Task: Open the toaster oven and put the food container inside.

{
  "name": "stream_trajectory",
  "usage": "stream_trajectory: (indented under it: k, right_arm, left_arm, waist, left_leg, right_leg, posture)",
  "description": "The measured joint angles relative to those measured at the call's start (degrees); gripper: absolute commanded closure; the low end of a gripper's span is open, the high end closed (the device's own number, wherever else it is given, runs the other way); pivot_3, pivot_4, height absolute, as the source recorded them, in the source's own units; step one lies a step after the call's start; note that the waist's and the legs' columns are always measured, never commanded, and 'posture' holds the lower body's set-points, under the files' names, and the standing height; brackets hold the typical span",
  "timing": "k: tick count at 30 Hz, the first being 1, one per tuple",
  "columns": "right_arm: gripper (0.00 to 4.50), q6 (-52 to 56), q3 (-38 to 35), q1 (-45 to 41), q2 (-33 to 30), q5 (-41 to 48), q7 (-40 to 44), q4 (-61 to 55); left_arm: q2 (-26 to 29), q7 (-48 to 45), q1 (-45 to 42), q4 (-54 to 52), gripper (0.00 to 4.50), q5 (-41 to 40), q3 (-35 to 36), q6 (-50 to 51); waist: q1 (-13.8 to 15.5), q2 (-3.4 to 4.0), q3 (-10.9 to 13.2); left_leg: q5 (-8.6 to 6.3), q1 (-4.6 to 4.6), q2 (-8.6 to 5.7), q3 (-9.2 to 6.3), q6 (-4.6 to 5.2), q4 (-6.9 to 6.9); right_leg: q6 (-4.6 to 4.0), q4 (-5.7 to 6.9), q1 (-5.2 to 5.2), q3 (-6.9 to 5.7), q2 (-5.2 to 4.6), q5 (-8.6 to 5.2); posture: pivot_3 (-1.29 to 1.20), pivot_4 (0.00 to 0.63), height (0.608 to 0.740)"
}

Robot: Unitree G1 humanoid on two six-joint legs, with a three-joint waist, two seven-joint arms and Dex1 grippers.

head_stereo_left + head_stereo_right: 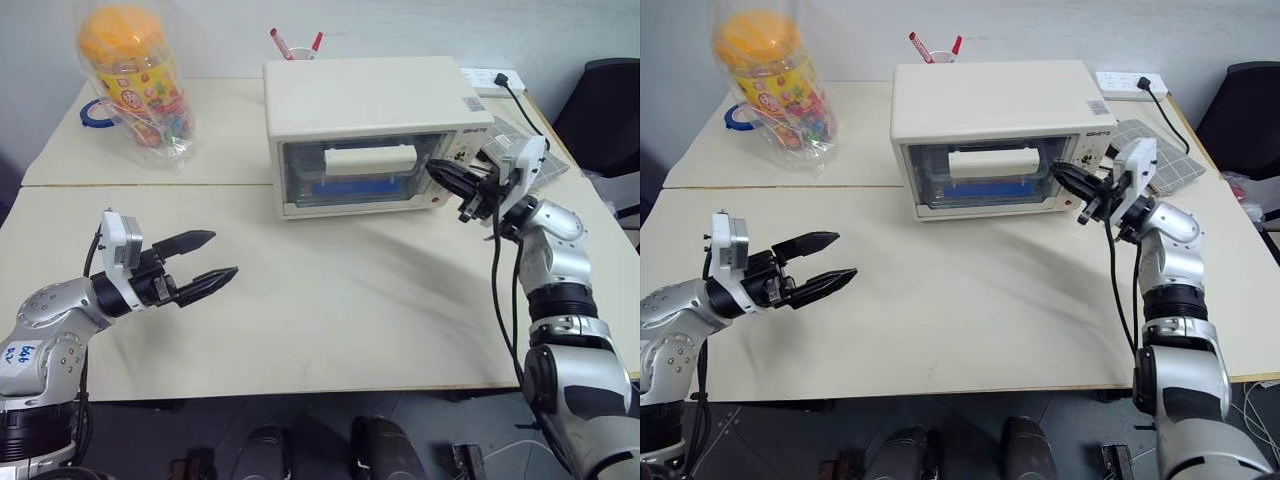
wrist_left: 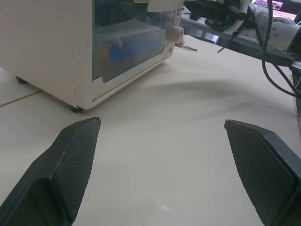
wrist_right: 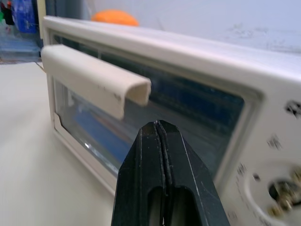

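On the bench (image 1: 330, 330), near its far edge, the toaster oven (image 1: 370, 130) stands with its glass door shut. Through the glass I see a blue shape low inside; I judge it is the food container (image 1: 355, 188) with its blue clip, lying in the oven, though the glass makes this not fully sure. The right gripper (image 1: 447, 176) hovers at the door's right end, just beside the white bar handle (image 3: 94, 77) and slightly below it in the wrist view. Its two black fingers are pressed together and hold nothing. The left gripper (image 1: 205, 262) is well apart from the oven, over the bare near part of the bench, with its fingers spread wide and nothing between them.

To me, the task looks nearly finished: container in, door closed, and the right arm is at the last step near the door. If the door is not fully latched, the next move calls for a gentle push on the handle end. Otherwise both arms only need to draw away without catching the handle.

A tall clear jar (image 1: 135, 80) with orange lid stands at the far left, not involved.
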Motion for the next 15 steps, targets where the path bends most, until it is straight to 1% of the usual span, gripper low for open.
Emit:
stream_trajectory:
  k: [3, 6, 7, 8, 9, 11, 13, 15]
  right_arm:
    - [3.96, 2.91, -2.11, 7.04, -4.03, 2.26, 2.50, -7.37]
    - [3.01, 4.08, -3.07, 16.13, -7.87, 4.00, 6.44, -18.71]
    - [2.59, 3.74, -3.01, 22.51, -9.49, 4.19, 8.86, -23.82]
    - [2.37, 3.75, -2.94, 25.37, -9.70, 4.18, 9.82, -24.97]
    - [2.01, 3.90, -2.68, 29.67, -9.67, 4.08, 10.49, -26.21]
    - [1.37, 3.76, -1.20, 35.17, -8.66, 3.78, 10.93, -28.61]
    - [0.68, 3.17, -0.15, 38.06, -6.78, 3.47, 10.65, -31.33]
    - [0.02, 2.62, 1.22, 40.86, -4.77, 3.53, 9.82, -35.32]
  left_arm:
    - [1.89, -0.16, 3.26, 0.55, 0.00, 1.15, 0.47, -0.16]
    - [2.48, -1.34, 6.23, 0.53, 0.00, 3.53, 1.54, -4.29]
    - [2.49, -2.14, 8.95, 0.62, 0.00, 5.33, 2.07, -7.50]
    - [2.47, -2.41, 10.76, 0.86, 0.00, 6.11, 2.26, -8.62]
    - [1.81, -2.71, 12.82, 2.07, 0.00, 7.91, 2.04, -11.15]
    - [-0.43, -2.73, 14.86, 4.57, 0.00, 10.67, 1.94, -16.83]
    - [-2.45, -2.40, 15.40, 5.47, 0.00, 12.47, 1.75, -21.18]
    - [-3.20, -2.02, 16.58, 5.29, 0.00, 13.95, 1.59, -24.86]
  waist:
    - [-0.07, 0.10, 0.06]
    - [-0.10, 0.11, 0.05]
    - [-0.04, 0.10, 0.04]
    - [-0.13, 0.09, 0.04]
    - [-0.16, 0.10, 0.04]
    - [-0.20, 0.13, 0.07]
    - [-0.10, 0.13, 0.06]
    - [-0.04, 0.13, 0.06]
  left_leg:
    - [-0.01, -0.02, 0.00, 0.05, 0.01, -0.02]
    - [-0.02, 0.09, 0.06, 0.06, -0.01, -0.04]
    - [-0.07, 0.18, 0.11, 0.09, -0.09, -0.13]
    - [-0.08, 0.19, 0.11, 0.13, -0.09, -0.14]
    - [-0.09, 0.16, 0.09, 0.24, -0.06, -0.13]
    - [-0.10, 0.22, 0.07, 0.32, -0.01, -0.07]
    - [-0.10, 0.23, 0.08, 0.29, 0.00, -0.01]
    - [-0.11, 0.27, 0.09, 0.27, -0.02, -0.03]
  right_leg:
    - [0.00, -0.04, -0.02, 0.02, -0.01, 0.00]
    - [0.00, -0.02, 0.02, 0.02, 0.05, 0.00]
    - [-0.02, -0.08, 0.08, 0.02, 0.09, -0.01]
    - [-0.02, -0.09, 0.08, 0.02, 0.10, -0.01]
    - [-0.02, -0.08, 0.01, 0.09, 0.07, -0.01]
    - [-0.02, -0.01, 0.00, 0.16, 0.03, -0.01]
    - [-0.02, -0.03, 0.00, 0.16, -0.01, -0.01]
    - [-0.02, 0.00, 0.01, 0.18, -0.03, -0.01]
  posture:
    - [0.00, 0.150, 0.740]
    - [0.00, 0.150, 0.740]
    - [0.00, 0.150, 0.740]
    - [0.00, 0.150, 0.740]
    - [0.00, 0.150, 0.740]
    - [0.00, 0.150, 0.740]
    - [0.00, 0.150, 0.740]
    - [0.00, 0.150, 0.740]
